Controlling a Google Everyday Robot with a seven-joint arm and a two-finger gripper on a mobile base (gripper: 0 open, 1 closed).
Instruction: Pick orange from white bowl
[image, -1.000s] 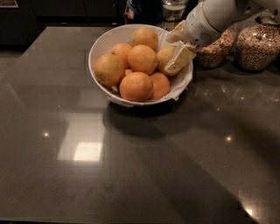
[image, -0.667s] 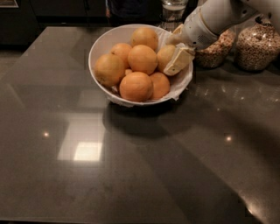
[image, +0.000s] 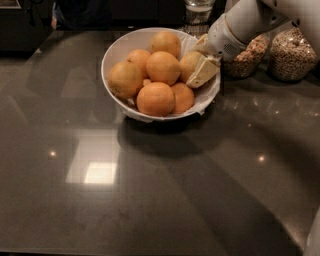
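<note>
The white bowl (image: 116, 55) stands at the back middle of the dark counter and holds several oranges. The paler golden-yellow orange (image: 187, 62) lies at the bowl's right side, next to deeper orange fruits (image: 156, 98). My gripper (image: 195, 65) reaches in from the upper right on a white arm (image: 240, 25). Its cream fingers (image: 204, 74) straddle the pale orange and are closing around it, one finger in front and one behind. The orange still rests in the bowl among the others.
Two glass jars of grains (image: 290, 55) stand right of the bowl behind the arm. A glass container (image: 198, 11) stands behind the bowl. The dark glossy counter (image: 160, 190) stretches out in front, with light reflections at lower left.
The gripper has lowered a little and partly closed around the pale orange on the bowl's right side.
</note>
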